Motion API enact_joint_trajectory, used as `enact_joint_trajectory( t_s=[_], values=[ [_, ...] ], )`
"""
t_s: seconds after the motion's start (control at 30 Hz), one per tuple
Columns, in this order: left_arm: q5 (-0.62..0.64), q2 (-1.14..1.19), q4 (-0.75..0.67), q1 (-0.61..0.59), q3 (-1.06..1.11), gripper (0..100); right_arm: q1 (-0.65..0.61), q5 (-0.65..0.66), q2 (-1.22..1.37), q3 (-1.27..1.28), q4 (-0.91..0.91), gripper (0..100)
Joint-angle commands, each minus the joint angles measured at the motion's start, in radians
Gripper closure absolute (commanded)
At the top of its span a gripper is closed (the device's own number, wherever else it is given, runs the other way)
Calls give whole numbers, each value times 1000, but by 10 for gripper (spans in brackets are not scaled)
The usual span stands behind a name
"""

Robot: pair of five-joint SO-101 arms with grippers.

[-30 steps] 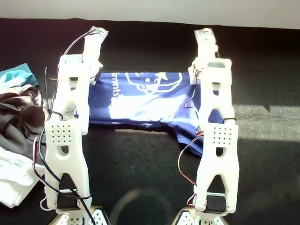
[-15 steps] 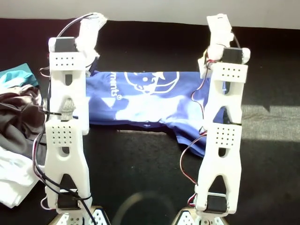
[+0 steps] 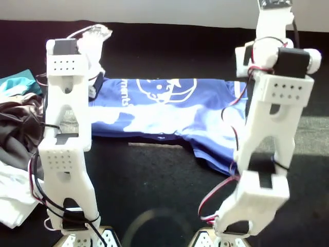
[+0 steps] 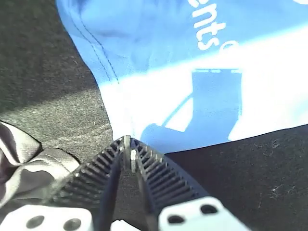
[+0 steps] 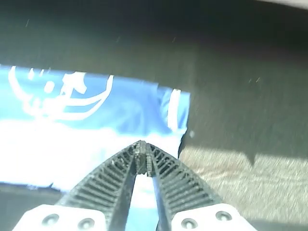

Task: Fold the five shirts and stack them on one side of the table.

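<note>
Your table layout
One shirt lies between your left arm and right arm; the shirt heap sits left of it.

white lettering beside a drawn figure on the blue shirt, seemingly only partly legible.

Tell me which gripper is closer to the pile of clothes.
Left. The left gripper is at the blue shirt's end beside the pile; the right gripper, at its opposite end.

Stretched forward and low, the white perforated plastic left arm, its black ribbed left gripper seen closed tip to tip, the white perforated plastic right arm reared higher, elbow bent, its black ribbed right gripper likewise pressed closed
</note>
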Motion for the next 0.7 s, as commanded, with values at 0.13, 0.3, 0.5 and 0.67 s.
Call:
enact_joint_trajectory(
  t_s=[0.13, 0.3, 0.5, 0.67],
  values=[
    [2, -107, -399, -91, 464, 992, -137, 69, -470, 885, -71, 985],
    [8, -104, -597, -151, 602, 992, -148, 207, -638, 1371, -374, 985],
    [8, -99, -654, -137, 664, 992, -143, 269, -613, 1687, -653, 906],
    [8, -97, -654, -133, 665, 992, -142, 270, -469, 1702, -811, 883]
  ],
)
